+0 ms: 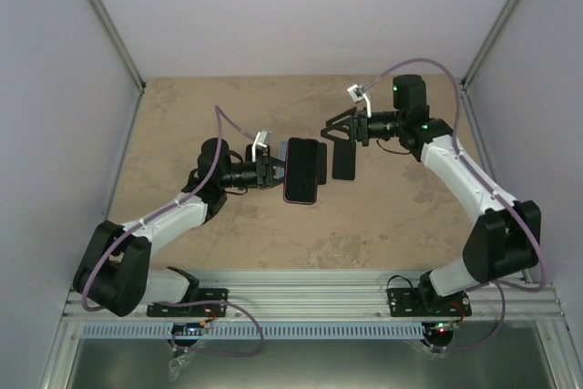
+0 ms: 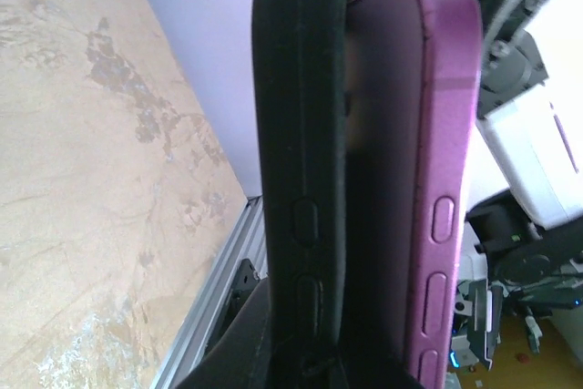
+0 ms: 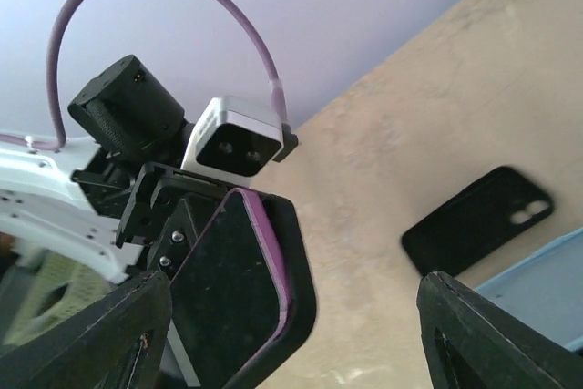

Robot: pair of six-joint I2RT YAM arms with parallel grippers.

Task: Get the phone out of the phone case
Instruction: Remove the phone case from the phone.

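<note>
Step in hand: separation, which I judge to be part done. You have the left pincer (image 1: pixel 271 171) closed tight on the case only, not the phone (image 1: pixel 302 170), gripping the buttoned long edge nearest it. Both are held off the worktop (image 1: pixel 228 252). Phone: purple, lying against the black case, not seated in it; the two sets of side buttons show side by side. Right pincer (image 1: pixel 342 127): wide open, nothing between its fingers, hovering just off the far side of the phone from the left pincer. Black shell (image 1: pixel 344 161): flat on the worktop close under the right pincer, camera cut-out showing. You cannot tell if it belongs to this job. Next move, as judged: close your right pincer on the phone only, at a free edge. Then draw it clear while the left pincer keeps the other; its clamp holds only the case.
</note>
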